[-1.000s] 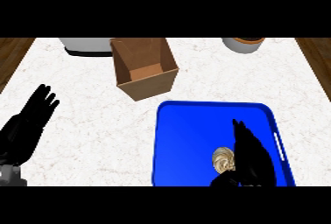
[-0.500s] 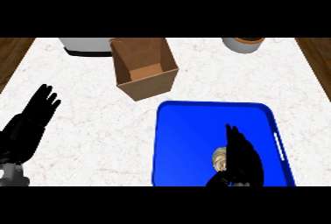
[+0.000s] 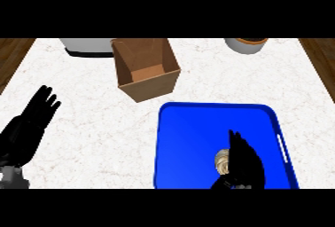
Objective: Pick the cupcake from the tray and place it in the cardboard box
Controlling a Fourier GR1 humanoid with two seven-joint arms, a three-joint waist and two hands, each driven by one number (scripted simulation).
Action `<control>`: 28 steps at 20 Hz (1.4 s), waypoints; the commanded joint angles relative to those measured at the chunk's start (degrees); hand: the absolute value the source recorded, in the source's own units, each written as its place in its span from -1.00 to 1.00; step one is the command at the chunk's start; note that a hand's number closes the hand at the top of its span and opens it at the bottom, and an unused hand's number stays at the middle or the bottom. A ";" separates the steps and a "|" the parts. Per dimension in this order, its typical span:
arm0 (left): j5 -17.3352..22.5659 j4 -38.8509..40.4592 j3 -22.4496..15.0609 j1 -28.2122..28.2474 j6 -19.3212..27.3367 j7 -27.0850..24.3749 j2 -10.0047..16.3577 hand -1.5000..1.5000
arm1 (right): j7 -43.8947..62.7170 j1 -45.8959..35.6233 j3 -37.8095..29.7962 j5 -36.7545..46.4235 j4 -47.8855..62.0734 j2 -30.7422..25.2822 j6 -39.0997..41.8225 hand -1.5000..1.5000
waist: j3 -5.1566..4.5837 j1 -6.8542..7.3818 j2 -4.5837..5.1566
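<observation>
Cupcake [image 3: 222, 160] on blue tray [image 3: 196, 133], right hand [image 3: 245, 163] against it, fingers [image 3: 234, 138] seemingly straight (same for left hand [image 3: 29, 128]).

The counter [image 3: 98, 133] is white stone, marble-like with faint grey veining, smooth and matt. Dark grained wood [image 3: 14, 53] borders it at both sides. The box [image 3: 153, 86] is plain brown cardboard, dull. The tray [image 3: 189, 133] looks like glossy blue plastic with a pale sheen. The left hand [image 3: 29, 124] and right hand [image 3: 243, 162] are matt black. The cupcake [image 3: 222, 160] is pale, perhaps frosted.
</observation>
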 commanded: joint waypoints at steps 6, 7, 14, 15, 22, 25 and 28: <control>0.36 1.80 3.90 -1.27 -3.72 0.56 0.03 0.00 | 2.13 -2.87 -1.18 0.30 5.92 0.50 -1.56 -1.00 | 0.00 0.07 0.01; -0.42 -1.18 2.89 -1.93 -1.81 3.48 -0.80 0.00 | 0.78 -0.44 -3.14 0.40 2.90 0.51 -0.65 1.00 | 0.01 -0.03 -0.02; -5.25 -1.46 1.60 -0.08 -0.50 0.24 -5.33 0.00 | -5.52 -1.50 -1.97 3.91 4.52 -1.40 -3.22 1.00 | 0.01 -0.04 -0.01; -3.89 2.54 3.39 -2.86 -2.37 1.12 -3.21 0.00 | -8.52 -2.36 -3.74 3.79 9.48 -1.91 -6.43 1.00 | 0.01 -0.07 0.03; -3.16 -1.35 -0.82 -4.23 -5.09 1.98 -3.78 0.00 | 4.58 -25.02 7.47 -2.55 18.14 0.53 -6.67 1.00 | 0.05 8.86 2.41; -3.48 -1.39 -2.50 -5.52 -5.32 2.22 -4.66 0.00 | 5.01 -31.34 7.14 -4.15 21.48 0.54 -6.89 1.00 | -0.02 11.36 3.00; -3.66 -1.53 -3.75 -7.46 -5.21 2.83 -5.34 0.00 | 6.60 -37.25 6.67 -5.90 26.07 0.55 -8.20 1.00 | -0.03 12.39 3.08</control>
